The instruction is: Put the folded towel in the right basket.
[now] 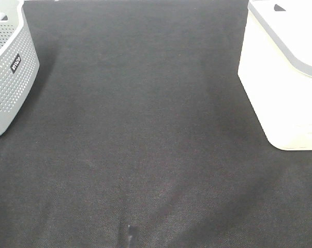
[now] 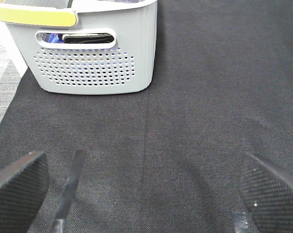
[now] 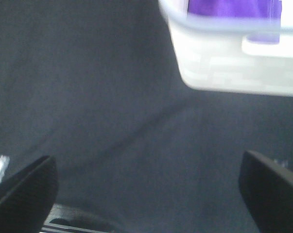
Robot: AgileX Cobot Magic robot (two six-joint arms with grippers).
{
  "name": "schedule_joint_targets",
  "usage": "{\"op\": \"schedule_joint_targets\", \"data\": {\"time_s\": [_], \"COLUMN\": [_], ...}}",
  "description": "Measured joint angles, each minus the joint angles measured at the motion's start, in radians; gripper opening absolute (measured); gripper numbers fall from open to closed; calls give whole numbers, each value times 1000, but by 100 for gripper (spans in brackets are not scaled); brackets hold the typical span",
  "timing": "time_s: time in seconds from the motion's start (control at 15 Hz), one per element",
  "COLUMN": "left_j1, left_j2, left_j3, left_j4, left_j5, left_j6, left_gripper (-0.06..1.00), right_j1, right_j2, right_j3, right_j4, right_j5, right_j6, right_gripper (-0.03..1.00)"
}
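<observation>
The right basket (image 1: pixel 280 82) is white and stands at the table's right edge; the right wrist view also shows it (image 3: pixel 233 68), blurred. A purple cloth, apparently the folded towel (image 3: pixel 229 7), lies inside it; the high view does not show the cloth. My right gripper (image 3: pixel 146 189) is open and empty, low over the black cloth, some way short of the white basket. My left gripper (image 2: pixel 146 189) is open and empty, facing the grey basket. Neither gripper shows clearly in the high view.
A grey perforated basket (image 1: pixel 8 67) stands at the table's left edge; in the left wrist view (image 2: pixel 93 58) it has a yellow rim piece and dark items inside. A black cloth (image 1: pixel 145 134) covers the table. A small dark part (image 1: pixel 128 236) pokes in at the front edge.
</observation>
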Motion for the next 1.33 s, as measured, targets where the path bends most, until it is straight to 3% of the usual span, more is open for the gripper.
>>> {"op": "schedule_joint_targets", "data": {"time_s": [0.07,0.13,0.53,0.8,1.33], "left_j1": [0,0,0,0,0], "left_j2": [0,0,0,0,0], "left_j3": [0,0,0,0,0], "left_j4": [0,0,0,0,0], "left_j5": [0,0,0,0,0], "left_j6": [0,0,0,0,0], "left_gripper": [99,99,99,99,99], "right_j1": [0,0,0,0,80], "right_j2": [-214,-214,-690,-714,-714], "right_j3": [132,132,334,338,341], "right_j4": [-9,-9,-74,-172,-175], "right_j5": [6,6,36,34,34], "right_j6": [0,0,34,165,181], "right_gripper": [96,96,96,96,96]}}
